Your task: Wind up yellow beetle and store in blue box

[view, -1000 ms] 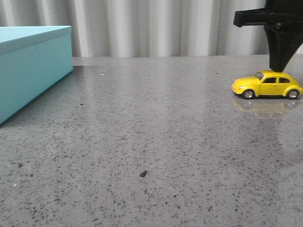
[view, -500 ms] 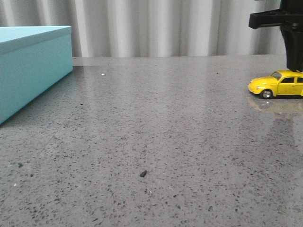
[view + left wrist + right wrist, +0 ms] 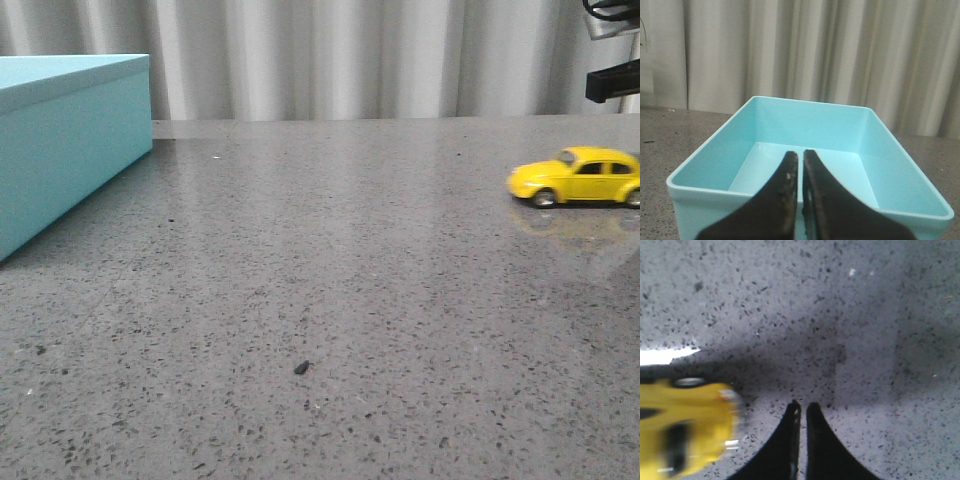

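Note:
The yellow beetle (image 3: 575,178) stands on its wheels at the far right of the grey table, nose pointing left. It shows as a blurred yellow shape in the right wrist view (image 3: 685,432), beside the fingers and apart from them. My right gripper (image 3: 801,407) is shut and empty above the bare table; only part of its arm (image 3: 612,80) shows at the top right of the front view. The blue box (image 3: 70,140) stands at the far left. My left gripper (image 3: 800,156) is shut and empty, hovering over the box's open inside (image 3: 810,122).
The grey speckled table (image 3: 330,270) stretches between the box and the car. A small dark crumb (image 3: 301,368) lies near the front middle. A pale pleated curtain (image 3: 350,55) hangs behind the table's back edge.
My right gripper, which was on the beetle's roof, moved right with it and has come off to the right and slightly down. The beetle has since rolled a little to the left.

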